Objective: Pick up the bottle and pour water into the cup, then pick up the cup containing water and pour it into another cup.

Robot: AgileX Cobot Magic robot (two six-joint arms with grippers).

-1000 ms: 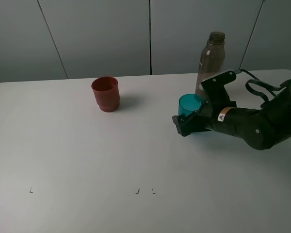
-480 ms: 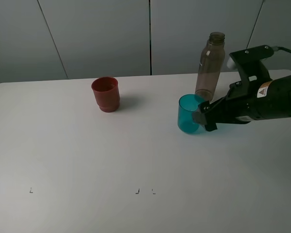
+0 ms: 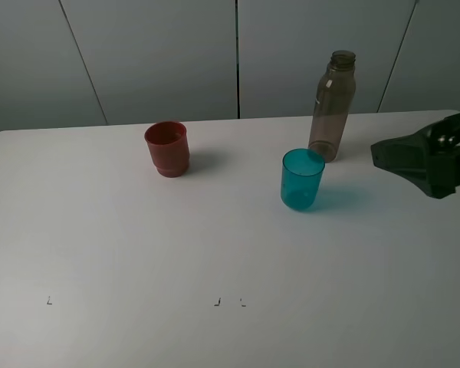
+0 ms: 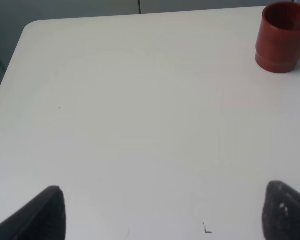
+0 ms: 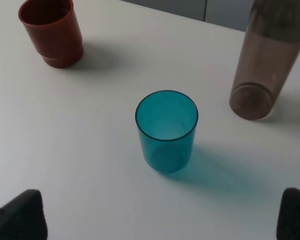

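Right wrist view shows the right claw (image 5: 162,212) with its two dark fingertips (image 5: 20,212) spread far apart and nothing between them. Straight ahead of it, in line with the gap, stands the translucent teal-blue plastic tumbler (image 5: 166,131), upright on the white table (image 5: 90,165). Beyond the tumbler and off to one side is the tall smoky grey-brown translucent plastic bottle (image 5: 265,65), uncapped in the high view and close to the tumbler without touching it. The opaque red-brown plastic cup with a stepped base (image 5: 51,31) sits well apart on the other side.

All three look like thin, light, fairly stiff plastic with smooth walls, so likely slippery and easy to tip or dent. I would take the bottle around its straight body below the shoulder, and the tumbler at mid-height across its sides. Whether either holds water I cannot tell.

Left wrist view shows the left claw (image 4: 162,215) also spread, empty, with the red-brown cup far ahead.
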